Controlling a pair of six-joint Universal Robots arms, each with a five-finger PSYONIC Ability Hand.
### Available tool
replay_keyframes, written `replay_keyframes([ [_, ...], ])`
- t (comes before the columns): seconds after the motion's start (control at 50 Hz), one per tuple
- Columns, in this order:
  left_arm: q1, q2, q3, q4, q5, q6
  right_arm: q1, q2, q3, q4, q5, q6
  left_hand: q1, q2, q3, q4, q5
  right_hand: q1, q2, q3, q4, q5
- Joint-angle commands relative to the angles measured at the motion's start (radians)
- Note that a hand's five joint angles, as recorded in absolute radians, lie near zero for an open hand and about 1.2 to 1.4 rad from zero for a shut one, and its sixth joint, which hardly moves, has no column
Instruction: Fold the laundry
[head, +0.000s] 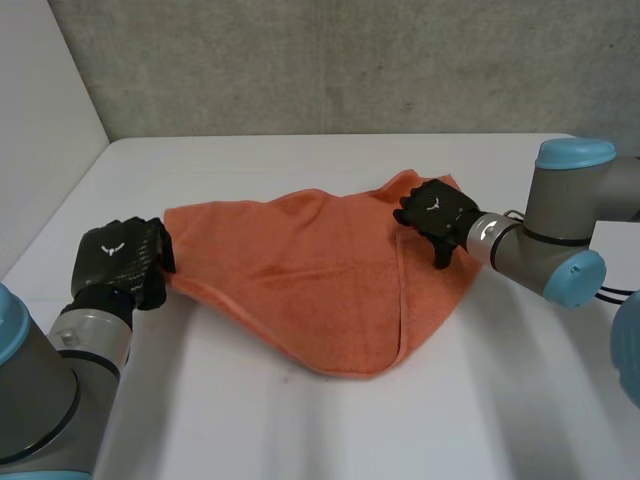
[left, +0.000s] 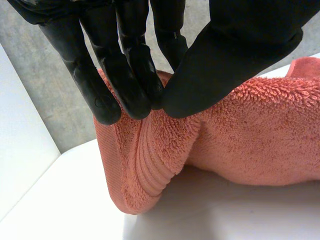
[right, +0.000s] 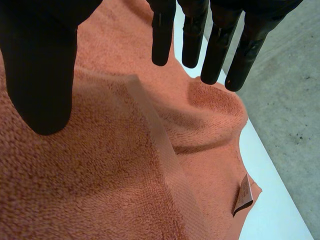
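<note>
An orange towel (head: 310, 270) lies spread on the white table (head: 300, 420), partly folded over itself, with a hemmed edge running down its right part. My left hand (head: 125, 260) is at the towel's left corner. In the left wrist view its fingers (left: 125, 85) and thumb pinch the towel's corner (left: 145, 150), which is lifted off the table. My right hand (head: 435, 215) hovers over the towel's far right corner. In the right wrist view its fingers (right: 210, 40) are straight and apart from the thumb, above the towel (right: 100, 175), holding nothing. A small label (right: 243, 196) sticks out at the towel's edge.
A grey concrete wall (head: 350, 60) stands behind the table. A white side panel (head: 40, 120) borders the table at the left. Bare table surface lies in front of the towel and behind it.
</note>
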Motion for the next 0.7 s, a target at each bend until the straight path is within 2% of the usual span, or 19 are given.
replay_keyframes([
  [0.02,0.000,0.000,-0.005,0.000,0.004,0.000,0.016,0.042,-0.050,0.021,0.003,-0.043,0.205,0.178,0.179,0.180,0.184,-0.012,-0.064,-0.059,-0.053,-0.058],
  [0.44,0.000,0.012,-0.011,-0.001,0.004,0.000,0.021,0.095,-0.124,0.117,0.001,-0.047,0.205,0.178,0.179,0.180,0.184,0.126,0.074,0.079,0.085,0.080],
  [0.7,-0.002,0.024,-0.011,-0.003,0.004,0.000,0.019,0.094,-0.127,0.140,-0.008,-0.066,0.205,0.178,0.179,0.180,0.184,0.452,0.400,0.405,0.411,0.406],
])
